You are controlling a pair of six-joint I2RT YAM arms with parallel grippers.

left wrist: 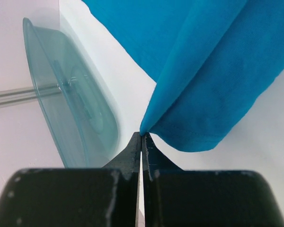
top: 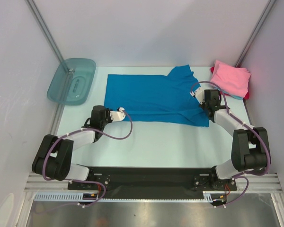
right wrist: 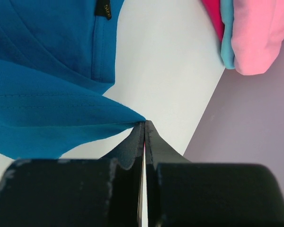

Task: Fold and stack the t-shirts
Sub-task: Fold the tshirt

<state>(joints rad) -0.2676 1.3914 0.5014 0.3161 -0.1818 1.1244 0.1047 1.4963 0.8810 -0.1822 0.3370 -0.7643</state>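
Top external view: the blue t-shirt [top: 151,97] is lying spread across the middle of the tabletop [top: 170,142], with one end already doubled over near the right arm. The left end effector [top: 123,112] is gripping the near left corner of the cloth, and the right end effector [top: 202,107] is gripping the near right corner.

Left wrist view: the fingers are pressing tightly together on a raised blue fold [left wrist: 213,75], with the teal tub [left wrist: 71,104] lying just beyond on the left.

Right wrist view: the fingers are likewise pinching a drawn-up point of blue cloth [right wrist: 57,113]. A pink t-shirt [right wrist: 255,33] is sitting on top of a folded pile in the far right corner, with light blue and red edges showing beneath it.

Step in hand, as judged: a fold of the blue t-shirt is being made, with the near edge held at both ends. The next move is calling for both arms to be rising and travelling together toward the far edge, keeping the held edge taut and level so it lands square. Uneven travel is likely to skew the fold.
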